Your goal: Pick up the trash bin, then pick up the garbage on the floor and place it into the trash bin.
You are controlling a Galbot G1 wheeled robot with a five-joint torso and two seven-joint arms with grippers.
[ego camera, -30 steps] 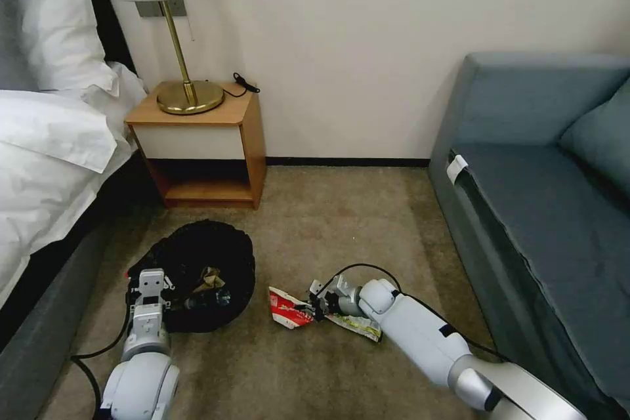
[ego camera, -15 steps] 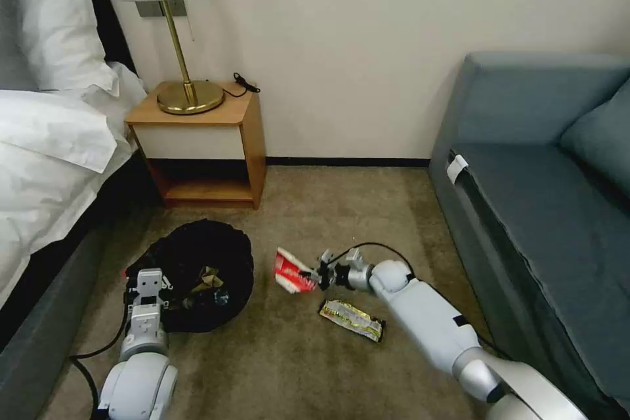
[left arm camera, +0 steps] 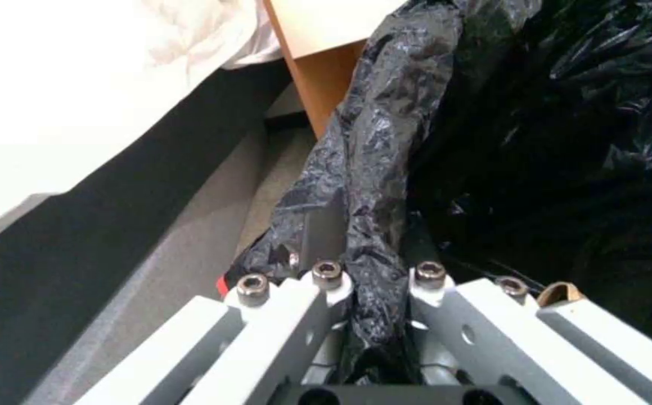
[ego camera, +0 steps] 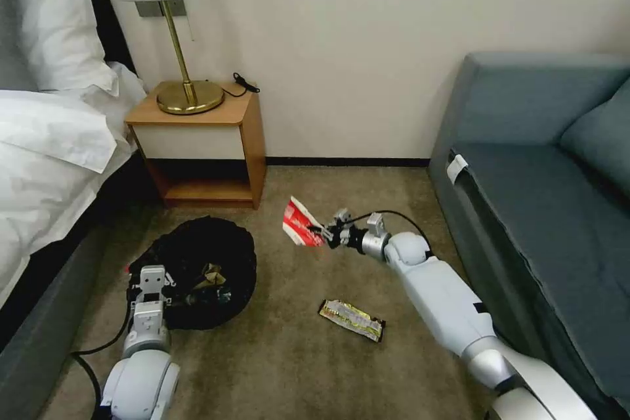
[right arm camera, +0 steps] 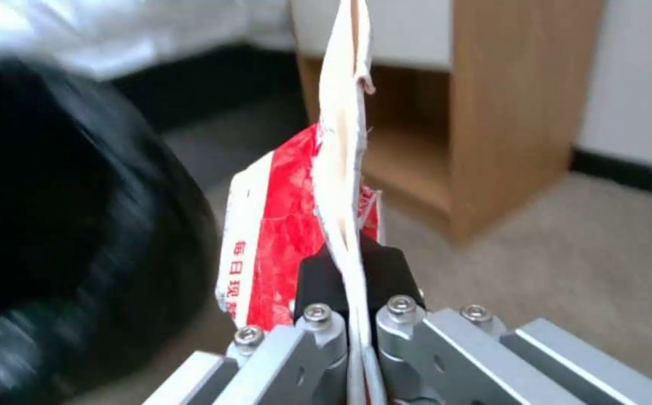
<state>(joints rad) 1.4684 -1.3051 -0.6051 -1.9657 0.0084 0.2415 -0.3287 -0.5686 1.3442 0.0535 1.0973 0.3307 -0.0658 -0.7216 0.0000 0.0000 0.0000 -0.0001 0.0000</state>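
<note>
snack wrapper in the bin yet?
No, the snack wrapper lies flat on the carpet, apart from the trash bin and the right gripper, which holds the paper cup.

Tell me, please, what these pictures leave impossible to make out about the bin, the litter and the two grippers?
- Trash bin base: head view, hidden under the black bag.
- Bin contents: head view, too dark and small to name beyond a brown scrap.
- Left gripper fingertips: left wrist view, buried in bag plastic.
- Paper cup print: right wrist view, mostly turned edge-on in the right gripper.
- Snack wrapper lettering: too small.
</note>
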